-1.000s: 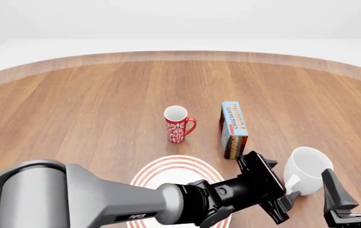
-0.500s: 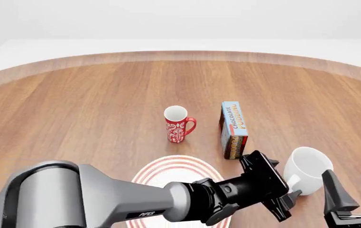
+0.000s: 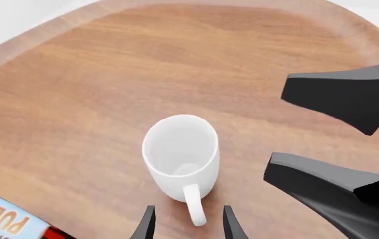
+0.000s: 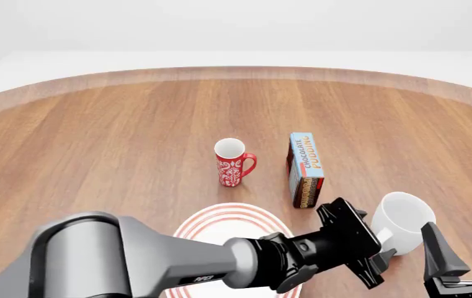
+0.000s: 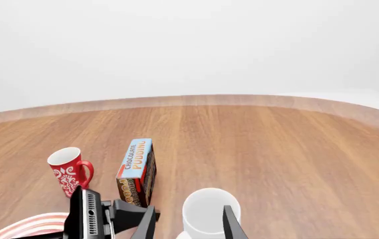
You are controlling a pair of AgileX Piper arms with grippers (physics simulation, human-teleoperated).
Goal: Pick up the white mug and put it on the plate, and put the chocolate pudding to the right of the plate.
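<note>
The left gripper (image 3: 188, 225) is held narrowly open, its fingertips near the handle of the white mug (image 3: 181, 155), which stands upright on the table, right of the plate (image 4: 219, 226). The right gripper (image 4: 467, 256) waits open beside it. If the handle is clamped off-centre, the mug could be twisted or tipped against the chocolate pudding (image 4: 305, 169).

Warm brown wood grain runs across the tabletop (image 4: 120, 136), smooth with a soft satin sheen. The white mug (image 3: 181, 155) looks like glossy glazed ceramic, as do the red mug (image 4: 232, 162) and the ringed plate (image 4: 219, 225). The chocolate pudding (image 4: 305, 169) is a printed cardboard box. The left gripper (image 4: 374, 261) is matt black plastic on a smooth grey arm (image 4: 136, 261).
</note>
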